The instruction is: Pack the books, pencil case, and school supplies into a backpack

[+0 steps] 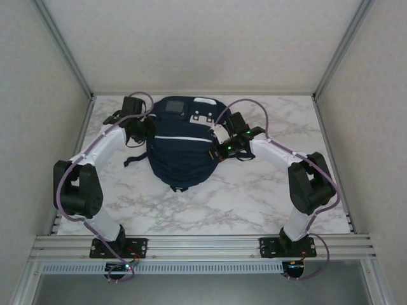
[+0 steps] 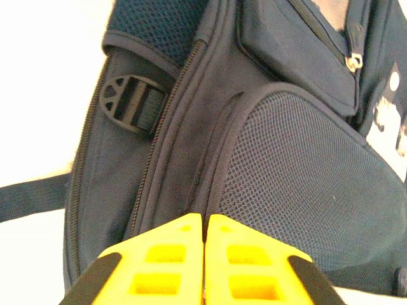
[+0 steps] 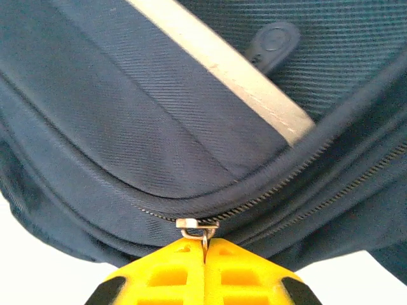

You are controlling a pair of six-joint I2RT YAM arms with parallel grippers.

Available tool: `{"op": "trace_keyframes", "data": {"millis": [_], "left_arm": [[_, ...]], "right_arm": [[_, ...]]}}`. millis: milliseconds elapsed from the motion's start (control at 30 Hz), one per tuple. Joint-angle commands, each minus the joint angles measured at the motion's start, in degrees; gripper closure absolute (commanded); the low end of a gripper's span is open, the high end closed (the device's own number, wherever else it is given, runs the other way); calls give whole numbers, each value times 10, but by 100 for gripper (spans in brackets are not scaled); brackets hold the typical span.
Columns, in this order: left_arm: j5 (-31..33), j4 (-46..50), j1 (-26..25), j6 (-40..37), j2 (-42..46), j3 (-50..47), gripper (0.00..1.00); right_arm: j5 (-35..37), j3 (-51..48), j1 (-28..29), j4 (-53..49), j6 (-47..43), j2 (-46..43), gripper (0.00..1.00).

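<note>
The backpack (image 1: 181, 143) lies at the middle of the bench (image 1: 254, 197). The left gripper (image 2: 204, 221) has its jaws clenched on the backpack's side seam; the right gripper (image 3: 205, 244) has its jaws grasping the metal zip pull (image 3: 197, 224).

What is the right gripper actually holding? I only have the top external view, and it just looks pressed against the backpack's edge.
Observer: In the right wrist view, the right gripper is shut on a small metal zipper pull on the backpack.
Operator: Is the zipper open at that spot?
Observer: No, the zipper teeth on either side of the pull look meshed shut.
Operator: And the left gripper?
Observer: The left gripper is shut, with its tips against the backpack's side seam beside a mesh pocket. I cannot tell whether it is pinching fabric.
</note>
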State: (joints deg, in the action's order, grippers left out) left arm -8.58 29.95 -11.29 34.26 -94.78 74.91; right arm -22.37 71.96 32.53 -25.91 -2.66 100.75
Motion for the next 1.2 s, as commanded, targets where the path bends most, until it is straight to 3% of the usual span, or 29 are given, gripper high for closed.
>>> {"op": "trace_keyframes", "data": {"millis": [0, 100, 200, 333, 467, 600, 700, 733, 833, 1167], "left_arm": [[5, 18, 12, 35, 26, 7, 35], [-23, -16, -8, 91, 61, -42, 23], [-24, -59, -39, 157, 95, -98, 22], [22, -146, -114, 290, 140, -199, 19], [43, -240, -164, 399, 135, -261, 21], [38, -277, -187, 413, 75, -236, 25], [36, -289, -195, 412, 28, -210, 38], [35, -299, -196, 415, 18, -208, 49], [30, -303, -198, 417, -5, -203, 100], [26, -253, -203, 400, 40, -275, 100]], "right_arm": [[-30, 30, 34, 13, 14, 42, 100], [-30, 52, 57, 16, 19, 71, 100], [-31, 68, 71, 21, 26, 91, 100], [-16, 72, 88, 33, 32, 103, 100], [-16, 59, 96, 49, 46, 97, 100], [-12, 36, 99, 64, 58, 78, 100], [-5, 12, 100, 68, 63, 60, 100], [-3, 6, 99, 66, 63, 54, 100], [32, -6, 100, 33, 36, 39, 100], [244, 59, 76, -133, -104, 76, 100]]}}
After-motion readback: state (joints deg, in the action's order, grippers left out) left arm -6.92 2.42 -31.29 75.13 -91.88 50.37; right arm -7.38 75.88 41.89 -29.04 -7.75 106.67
